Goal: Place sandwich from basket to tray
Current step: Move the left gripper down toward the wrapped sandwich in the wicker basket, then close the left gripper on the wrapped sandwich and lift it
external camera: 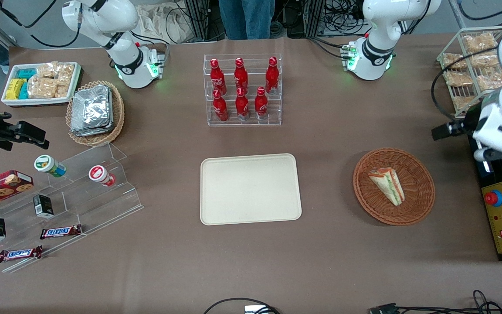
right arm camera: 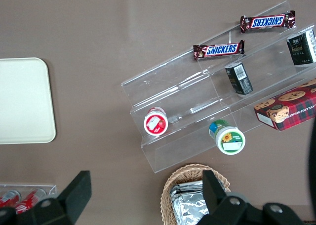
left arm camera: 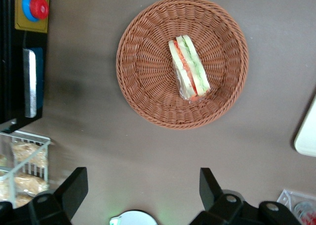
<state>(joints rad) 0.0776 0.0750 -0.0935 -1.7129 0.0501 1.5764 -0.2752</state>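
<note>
Bench (external camera: 342, 261) is busy, but the lane I care about has nothing lying in it: tray (external camera: 250, 189) sits mid-bench with nothing on it, basket (external camera: 393, 186) well apart from it toward the working arm's end.

Sandwich (left arm camera: 189, 67) lies in the basket, near its middle, on its side with the filling edge up, tip pointing toward the front camera.

Hand (left arm camera: 143, 188) hangs high above bare bench beside the basket, off its rim, fingers (left arm camera: 74, 185) spread wide, holding nothing.

Risks as I see them:
- Descent off-centre: a finger lands on the wicker rim, tips or drags the basket. It looks light.
- Wedge is tapered and wrapped in slick film. I reckon closing across the narrow tip squirts it out; closing across the slanted faces may rotate it.
- Soft bread: too much squeeze crushes it; too little and it slips mid-carry.
- Film may snag the weave on lift, pulling the basket up with it.
- Low transit could clip the tray rim.
</note>
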